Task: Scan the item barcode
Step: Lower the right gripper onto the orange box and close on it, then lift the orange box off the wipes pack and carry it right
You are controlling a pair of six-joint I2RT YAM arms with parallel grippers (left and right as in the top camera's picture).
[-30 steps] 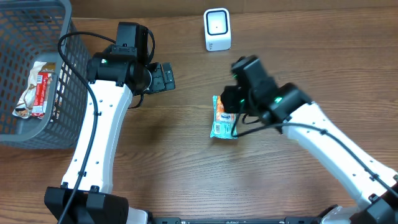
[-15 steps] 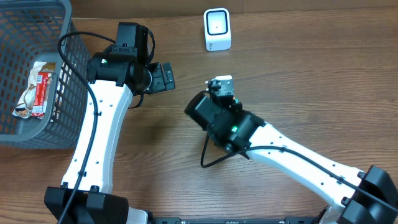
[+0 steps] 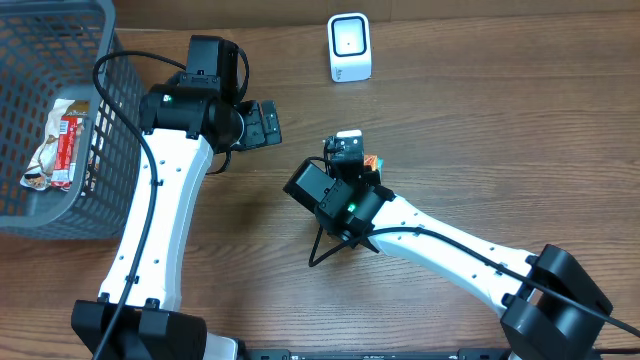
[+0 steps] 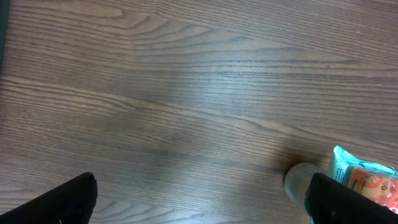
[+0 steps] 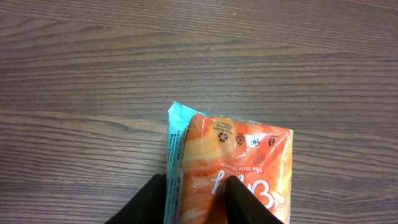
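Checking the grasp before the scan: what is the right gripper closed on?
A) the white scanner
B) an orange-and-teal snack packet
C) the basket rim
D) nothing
B: in the right wrist view the right gripper has a finger on each side of the orange-and-teal snack packet, above the wooden table.

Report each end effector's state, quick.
Left end effector: open, empty.
Right end effector: closed on the snack packet.

Room right; left and centre blocked.
Bare brown wooden bench [image 3: 520, 120] lies right of my white box scanner [image 3: 349, 47]; a grey mesh basket [image 3: 50, 222] walls the left; my right claw [image 5: 199, 186], gripping an orange-teal snack packet [image 5: 230, 162], fills centre.
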